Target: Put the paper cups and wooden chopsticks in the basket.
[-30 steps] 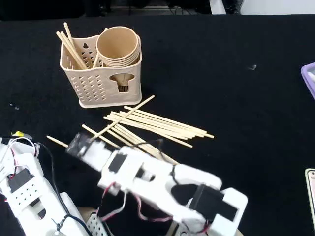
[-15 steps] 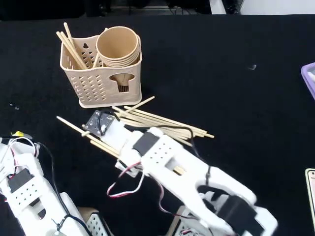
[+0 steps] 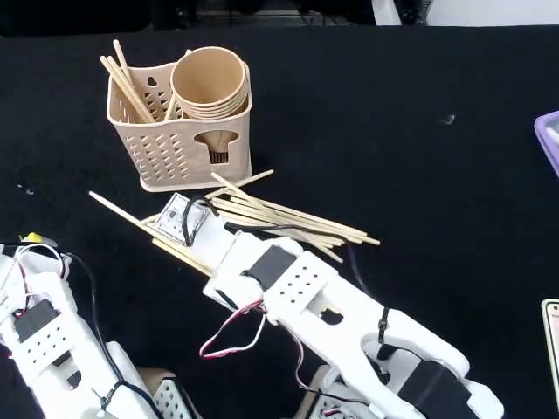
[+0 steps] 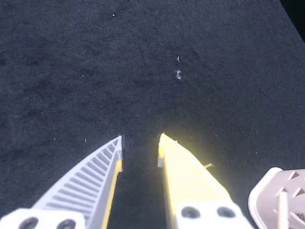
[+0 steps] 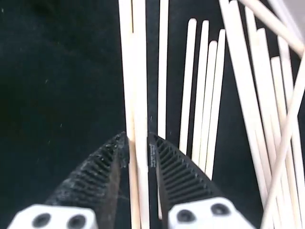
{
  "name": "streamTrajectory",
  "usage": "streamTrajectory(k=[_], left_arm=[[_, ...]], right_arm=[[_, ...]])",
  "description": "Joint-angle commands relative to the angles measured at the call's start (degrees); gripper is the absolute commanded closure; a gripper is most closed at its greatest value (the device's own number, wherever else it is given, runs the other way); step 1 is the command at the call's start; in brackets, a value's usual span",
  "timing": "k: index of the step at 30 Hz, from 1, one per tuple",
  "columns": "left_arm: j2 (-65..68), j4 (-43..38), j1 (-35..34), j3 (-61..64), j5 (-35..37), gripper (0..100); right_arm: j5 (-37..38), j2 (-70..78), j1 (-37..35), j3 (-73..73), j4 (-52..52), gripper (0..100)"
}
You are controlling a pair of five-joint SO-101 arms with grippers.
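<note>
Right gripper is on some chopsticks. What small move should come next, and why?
Probably raise the right gripper slightly. Its jaws pinch two chopsticks low beside the loose pile, and the basket rim sits higher, so they likely need clearance before swinging over.

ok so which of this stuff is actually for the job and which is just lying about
For the job:
basket
paper cups stacked in it
chopsticks in the basket
loose chopsticks on the table
held chopsticks, gripped by the right hand

Just lying about:
purple object at the table's edge
small speck on the black table
</note>
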Motion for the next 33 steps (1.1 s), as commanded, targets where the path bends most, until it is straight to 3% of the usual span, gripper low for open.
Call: streamTrajectory(k=[1,8,14,23,33], left_arm=[[-0.88,-0.97,-0.13,-2.15,0.18,87],[-0.88,-1.05,-0.13,-2.15,0.18,87],[-0.88,-1.14,-0.04,-2.15,0.18,87],[-0.88,-1.23,-0.04,-2.15,0.18,87],[-0.88,-1.14,-0.13,-2.24,0.18,87]], right_arm=[[0.53,-2.33,-0.44,2.15,-5.98,98.6],[0.53,-2.24,-0.88,7.60,-7.47,97.2],[0.00,-2.24,-4.13,7.52,-2.29,81.5],[0.09,-1.89,-4.57,6.73,-8.79,81.5],[0.09,18.86,-8.62,-12.18,-1.23,81.3]])
